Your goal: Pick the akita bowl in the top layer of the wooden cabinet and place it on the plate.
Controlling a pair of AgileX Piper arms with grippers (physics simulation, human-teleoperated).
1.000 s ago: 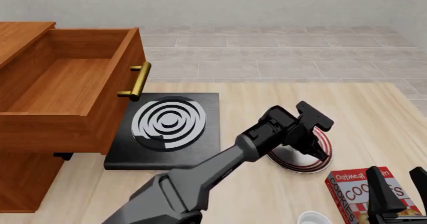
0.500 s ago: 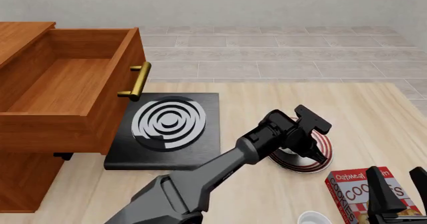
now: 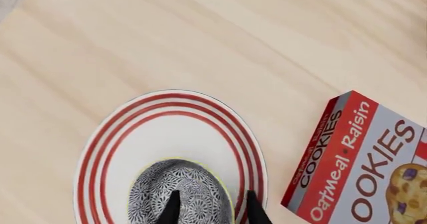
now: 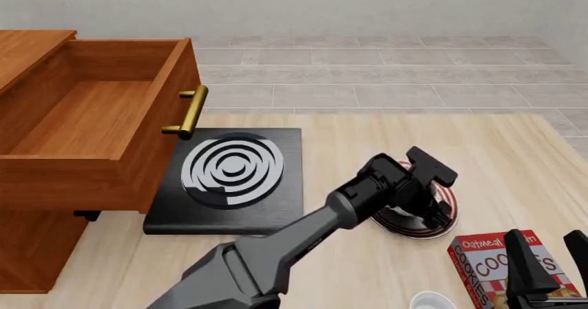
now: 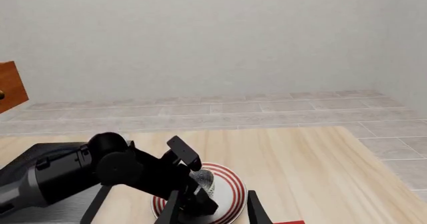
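Red-ringed plate carries the akita bowl in the left wrist view, the left gripper apparently clamping its rim. From the front the arm hides that bowl. The right gripper is parted.

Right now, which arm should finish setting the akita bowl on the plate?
Left. Its hand already grips the akita bowl directly over the plate. The right hand sits back near the cookie box, holding nothing.
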